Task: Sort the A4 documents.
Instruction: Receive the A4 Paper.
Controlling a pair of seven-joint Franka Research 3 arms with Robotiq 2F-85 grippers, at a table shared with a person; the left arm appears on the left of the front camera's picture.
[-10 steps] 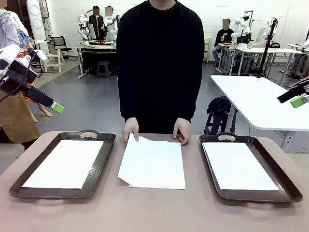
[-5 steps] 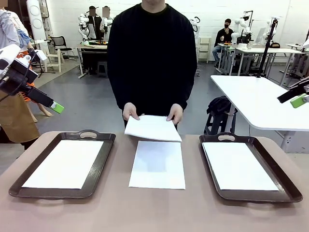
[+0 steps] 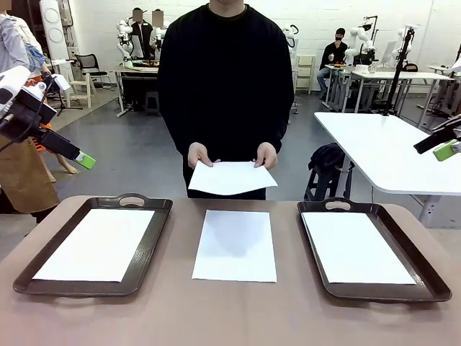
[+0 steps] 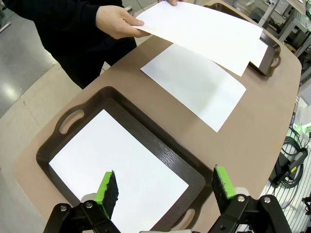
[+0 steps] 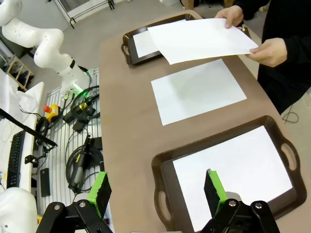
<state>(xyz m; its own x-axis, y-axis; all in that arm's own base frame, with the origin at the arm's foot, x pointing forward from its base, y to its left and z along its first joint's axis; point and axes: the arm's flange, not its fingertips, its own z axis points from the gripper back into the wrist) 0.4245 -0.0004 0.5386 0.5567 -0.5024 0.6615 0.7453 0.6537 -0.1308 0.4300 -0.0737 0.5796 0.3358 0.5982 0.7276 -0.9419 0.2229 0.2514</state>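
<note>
One white A4 document lies flat on the table's middle, also seen from the left wrist and the right wrist. A person holds a second sheet in both hands above the far edge. Each dark brown tray carries a sheet: the left tray with its paper, the right tray with its paper. My left gripper hangs open high over the left tray; a green fingertip shows at the left. My right gripper is open over the right tray, with its fingertip far right.
The brown table has bare room in front of the trays and the middle sheet. The person stands at the far edge. A white table stands behind on the right. Cables and another white arm lie beside the table.
The person lifted the upper sheet off the middle pile and raised it in both hands, leaving one sheet flat on the table. Neither arm has moved.
</note>
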